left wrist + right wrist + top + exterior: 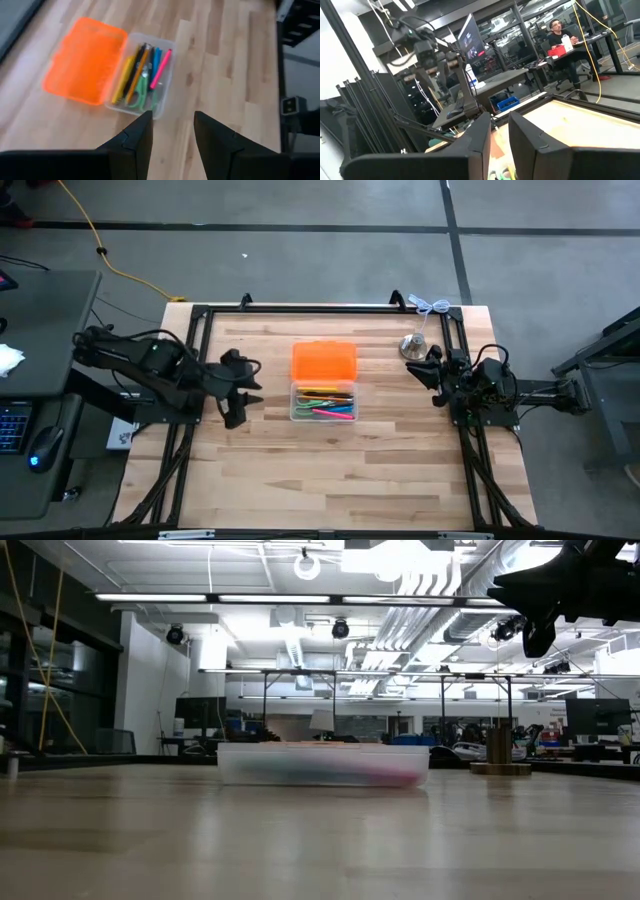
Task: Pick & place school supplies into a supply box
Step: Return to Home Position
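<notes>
Bare wooden table point(330, 480) fills the near half of the bench, and no loose pen or pencil shows on it. Midway back, the clear box point(323, 405) sits at the centre, its orange lid point(324, 362) laid open on the far side. Inside, the pens and pencils point(145, 60) lie side by side with the green-handled scissors point(141, 94). The left gripper point(243, 388) hangs above the board just left of the box, fingers moderately apart and empty. The right gripper point(426, 376) hangs by the right side of the black frame point(300, 308), well apart from the box, with a narrow gap between its fingers, holding nothing. By the look of the full box, collecting is complete, and the step in hand is bringing both arms to rest. The next move calls for no grasp, only folding each arm toward its own side. The left arm has open board around it save the box wall beside it. The right gripper is near the silver bell point(412, 345) and the frame, so it should rise clear of both. Farther off, a white cable point(432, 306) lies at the frame's corner. A seated person point(559, 37) is well away in the room.
</notes>
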Controlling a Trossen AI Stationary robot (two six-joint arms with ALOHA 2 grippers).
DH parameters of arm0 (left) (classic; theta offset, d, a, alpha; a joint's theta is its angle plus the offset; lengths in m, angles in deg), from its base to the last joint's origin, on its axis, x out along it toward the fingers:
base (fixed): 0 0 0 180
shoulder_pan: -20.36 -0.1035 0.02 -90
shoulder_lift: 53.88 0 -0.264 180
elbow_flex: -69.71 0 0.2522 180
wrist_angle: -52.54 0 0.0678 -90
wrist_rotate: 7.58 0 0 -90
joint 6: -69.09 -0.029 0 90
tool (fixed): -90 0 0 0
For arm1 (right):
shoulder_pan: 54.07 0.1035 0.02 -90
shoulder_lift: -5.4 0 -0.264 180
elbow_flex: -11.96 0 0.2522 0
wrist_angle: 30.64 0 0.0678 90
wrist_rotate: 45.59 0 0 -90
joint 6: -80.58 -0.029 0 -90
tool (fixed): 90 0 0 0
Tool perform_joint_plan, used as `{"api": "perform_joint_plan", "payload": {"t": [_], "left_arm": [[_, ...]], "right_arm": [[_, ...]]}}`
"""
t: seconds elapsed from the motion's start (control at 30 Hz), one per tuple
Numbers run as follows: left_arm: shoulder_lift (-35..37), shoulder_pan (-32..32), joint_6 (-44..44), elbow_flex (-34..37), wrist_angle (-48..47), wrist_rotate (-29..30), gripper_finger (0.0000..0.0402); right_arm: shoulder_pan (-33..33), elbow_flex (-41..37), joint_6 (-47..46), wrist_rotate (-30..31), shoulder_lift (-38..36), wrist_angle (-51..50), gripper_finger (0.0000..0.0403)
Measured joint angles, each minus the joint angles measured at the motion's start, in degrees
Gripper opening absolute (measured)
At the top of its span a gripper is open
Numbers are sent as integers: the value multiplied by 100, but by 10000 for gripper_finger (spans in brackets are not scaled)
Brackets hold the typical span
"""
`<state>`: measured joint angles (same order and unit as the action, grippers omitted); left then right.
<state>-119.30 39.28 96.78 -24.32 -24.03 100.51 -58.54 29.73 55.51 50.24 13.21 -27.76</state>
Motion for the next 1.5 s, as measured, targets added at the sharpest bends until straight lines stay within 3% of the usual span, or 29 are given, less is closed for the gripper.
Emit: {"api": "perform_joint_plan", "payload": {"t": [0.2, 0.4, 0.57, 0.97, 1.27, 1.5], "left_arm": [[647, 27, 124, 1378, 1042, -423, 172], [1237, 27, 433, 2489, 1606, -473, 172], [1849, 24, 447, 3327, 2295, -635, 172], [3001, 24, 558, 4711, 3063, -709, 172], [4109, 24, 558, 5909, 4279, -711, 172], [4552, 24, 528, 6587, 5053, -711, 172]], "right_arm": [[2, 0, 2, -15, 0, -13, 49], [0, 0, -195, -37, 2, -55, 52], [0, 0, -204, -348, 0, -99, 48], [2, 0, -81, -535, 4, -90, 52], [2, 0, -40, -527, 4, -42, 46], [2, 0, 4, -522, 4, -37, 52]]}}
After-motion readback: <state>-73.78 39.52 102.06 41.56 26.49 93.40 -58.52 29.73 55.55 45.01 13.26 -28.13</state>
